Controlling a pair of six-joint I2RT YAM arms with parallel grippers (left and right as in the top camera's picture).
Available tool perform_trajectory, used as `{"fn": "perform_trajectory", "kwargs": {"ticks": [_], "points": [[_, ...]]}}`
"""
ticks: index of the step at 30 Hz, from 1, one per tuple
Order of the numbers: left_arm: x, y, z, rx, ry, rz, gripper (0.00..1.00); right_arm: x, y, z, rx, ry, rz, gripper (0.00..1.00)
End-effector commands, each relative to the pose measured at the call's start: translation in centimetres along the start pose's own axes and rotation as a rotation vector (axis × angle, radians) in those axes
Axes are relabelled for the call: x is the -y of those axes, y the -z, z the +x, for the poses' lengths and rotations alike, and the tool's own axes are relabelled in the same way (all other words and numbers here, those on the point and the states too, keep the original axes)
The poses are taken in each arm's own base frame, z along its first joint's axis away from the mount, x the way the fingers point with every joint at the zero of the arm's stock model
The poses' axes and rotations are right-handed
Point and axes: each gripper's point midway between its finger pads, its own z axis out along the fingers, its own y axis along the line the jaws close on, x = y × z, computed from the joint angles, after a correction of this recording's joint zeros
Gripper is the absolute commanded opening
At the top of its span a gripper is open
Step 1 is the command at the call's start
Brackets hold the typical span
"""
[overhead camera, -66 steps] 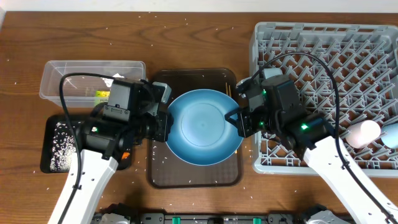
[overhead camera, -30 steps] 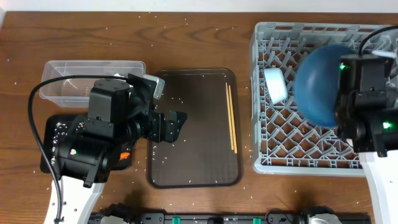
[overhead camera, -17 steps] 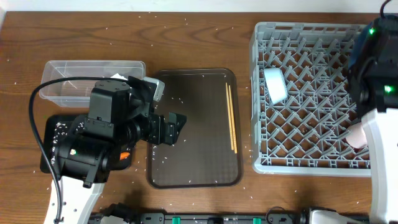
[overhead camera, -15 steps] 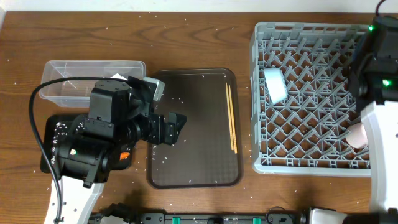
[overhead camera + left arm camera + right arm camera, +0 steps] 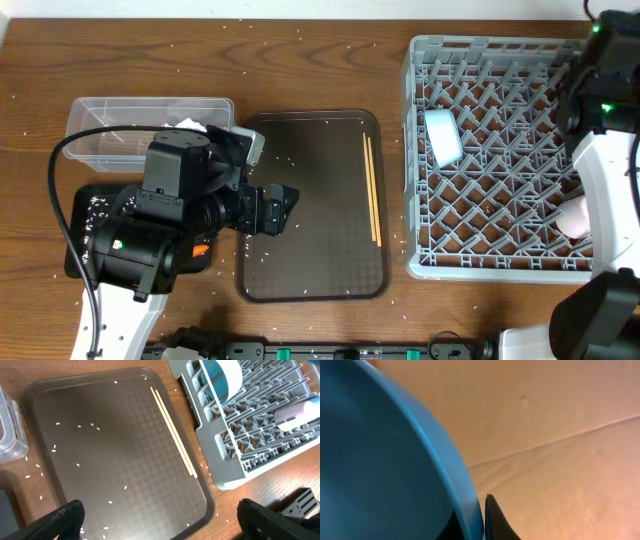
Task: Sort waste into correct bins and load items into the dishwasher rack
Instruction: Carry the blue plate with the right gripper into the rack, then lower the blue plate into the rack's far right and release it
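Nearest the robot, on the left, lies 1 shallow black tray (image 5: 75, 262). It holds a scatter of loose white rice grains (image 5: 96, 212), too many to count. 1 orange scrap (image 5: 201, 249) shows at its right end, mostly hidden under the left arm, so what else is in the tray cannot be told.

The left gripper (image 5: 160, 521) hangs over the near left part of the brown serving tray (image 5: 310, 275), its 2 fingers spread wide and holding nothing. This tray holds 2 wooden chopsticks (image 5: 372, 190), lying side by side along its right edge, plus a few stray rice grains. More grains dot the table (image 5: 300, 70) all round.

To the right stands 1 grey dishwasher rack (image 5: 500, 255). 2 things show in it: 1 pink cup (image 5: 572, 217) on its side near the right front, and further back 1 white and blue bowl (image 5: 443, 137) standing on edge in the left rows.

Further from the robot on the left is 1 clear plastic tub (image 5: 100, 105). 1 crumpled white tissue (image 5: 190, 124) sits at its right end, and the arm covers the rest of that end.

At the far right corner, the right arm (image 5: 600, 90) rises above the rack. In the right wrist view the right gripper (image 5: 476, 526) is clamped on the rim of 1 blue plate (image 5: 380, 460), which fills the left of that view.
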Motion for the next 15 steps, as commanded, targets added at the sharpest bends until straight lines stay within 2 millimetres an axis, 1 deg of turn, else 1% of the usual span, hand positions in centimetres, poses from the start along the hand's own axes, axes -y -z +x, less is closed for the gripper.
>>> {"fn": "perform_trajectory", "kwargs": {"ticks": [1,3,9,12,15], "points": [[0.4,0.6,-0.5,0.019,-0.008,0.014,0.98,2.3,-0.5,0.4,-0.041,0.080,0.072,0.01],[0.4,0.6,-0.5,0.019,-0.008,0.014,0.98,2.1,-0.7,0.5,-0.038,0.086,0.062,0.01],[0.4,0.6,-0.5,0.020,-0.008,0.014,0.98,0.3,-1.3,1.2,-0.046,0.131,0.033,0.01],[0.4,0.6,-0.5,0.017,-0.007,0.014,0.98,-0.8,-1.9,1.4,-0.058,0.152,0.026,0.01],[0.4,0.6,-0.3,0.009,-0.004,0.013,0.98,-2.4,-2.4,1.6,-0.070,0.176,0.011,0.01]]}}
